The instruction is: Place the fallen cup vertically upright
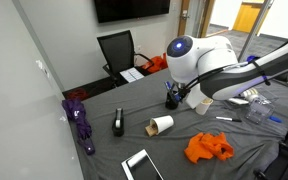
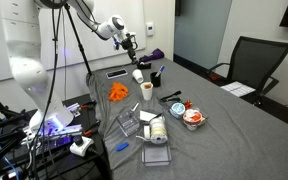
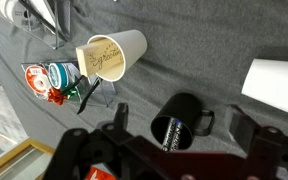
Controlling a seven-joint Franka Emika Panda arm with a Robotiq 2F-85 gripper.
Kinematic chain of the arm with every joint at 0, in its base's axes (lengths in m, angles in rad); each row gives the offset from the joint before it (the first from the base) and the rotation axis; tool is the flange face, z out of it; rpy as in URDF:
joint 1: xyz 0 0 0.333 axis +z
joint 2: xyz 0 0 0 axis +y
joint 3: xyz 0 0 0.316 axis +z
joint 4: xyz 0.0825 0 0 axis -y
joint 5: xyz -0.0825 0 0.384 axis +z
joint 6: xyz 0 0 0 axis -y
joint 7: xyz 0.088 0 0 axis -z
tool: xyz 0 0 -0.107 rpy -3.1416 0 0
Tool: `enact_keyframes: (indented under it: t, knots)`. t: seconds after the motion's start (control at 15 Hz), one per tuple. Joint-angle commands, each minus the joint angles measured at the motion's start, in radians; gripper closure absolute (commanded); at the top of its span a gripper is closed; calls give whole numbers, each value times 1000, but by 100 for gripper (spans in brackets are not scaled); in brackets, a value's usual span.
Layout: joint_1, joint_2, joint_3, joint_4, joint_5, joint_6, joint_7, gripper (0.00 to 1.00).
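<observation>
The fallen cup (image 1: 161, 124) lies on its side on the grey table, white outside, with its opening facing sideways. It also shows in an exterior view (image 2: 139, 75). My gripper (image 1: 184, 96) (image 2: 131, 45) hangs open and empty above the table, behind the cup and apart from it. In the wrist view the open fingers (image 3: 184, 130) frame a small black pen-holder cup (image 3: 179, 125) below them. A pale shape (image 3: 274, 80) at the right edge of the wrist view lies where the fallen cup would be; I cannot tell what it is.
A white cup stands past the black cup (image 1: 171, 98). An orange cloth (image 1: 209, 147), a tablet (image 1: 142, 165), a black object (image 1: 119, 123), a purple thing (image 1: 79, 118) and clear plastic boxes (image 2: 154, 130) lie around. A chair (image 1: 119, 50) stands behind.
</observation>
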Motion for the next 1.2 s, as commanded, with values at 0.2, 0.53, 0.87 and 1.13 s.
enact_keyframes:
  t: [0.2, 0.53, 0.87, 1.13]
  knots:
    - [0, 6, -11, 1, 45, 41, -19, 0]
    - [-14, 47, -23, 25, 154, 169, -24, 0]
    - [-12, 118, -39, 57, 315, 316, -104, 0]
    - [18, 188, -55, 95, 372, 361, -133, 0]
